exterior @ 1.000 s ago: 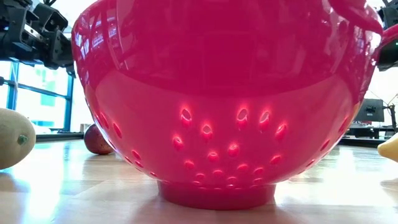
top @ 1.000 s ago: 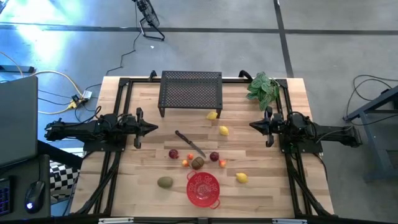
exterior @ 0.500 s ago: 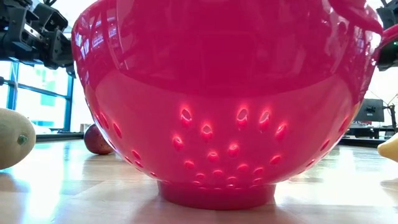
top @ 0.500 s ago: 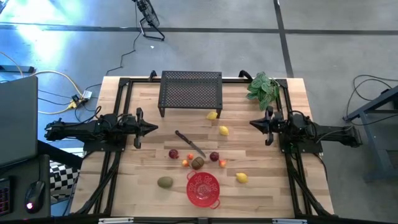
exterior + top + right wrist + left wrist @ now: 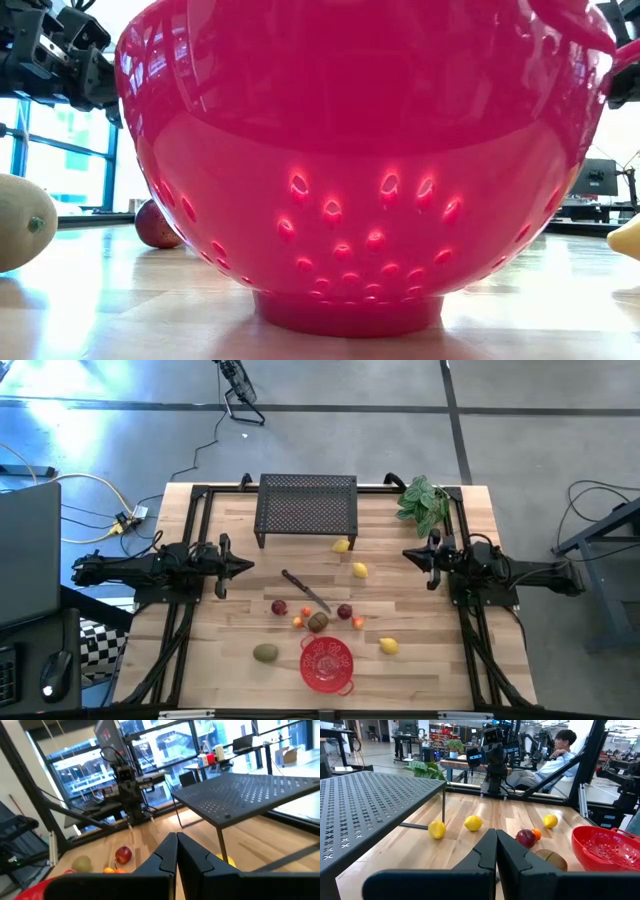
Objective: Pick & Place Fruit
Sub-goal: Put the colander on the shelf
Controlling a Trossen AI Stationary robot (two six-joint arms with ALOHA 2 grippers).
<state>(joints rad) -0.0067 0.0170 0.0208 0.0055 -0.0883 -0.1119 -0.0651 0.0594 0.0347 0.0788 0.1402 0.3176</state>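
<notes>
Since the earlier frames almost nothing had moved: only the right arm had shifted very slightly, fruit and left arm as before. Left pincer point(image 5: 247, 567) hung over the left side of the bench point(image 5: 220, 630), fingers pressed together, holding nothing. Right pincer point(image 5: 407, 557) hung over the right side, likewise closed and empty, pointing inward. Fruit lay loose mid-bench: one lemon point(image 5: 342, 545) just beside the black perforated rack point(image 5: 307, 505), a second lemon point(image 5: 359, 570) nearer centre, a third lemon point(image 5: 388, 646) right of the red colander point(image 5: 326, 663). Two dark red fruits point(image 5: 279, 607) flanked a kiwi point(image 5: 318, 622) with small orange pieces point(image 5: 298, 622) near it; a green mango sat left of the colander. A knife point(image 5: 305, 591) lay between the cluster and the rack. Leafy bunch point(image 5: 424, 503) at far right corner. A seated person point(image 5: 555, 757) showed beyond the bench.
</notes>
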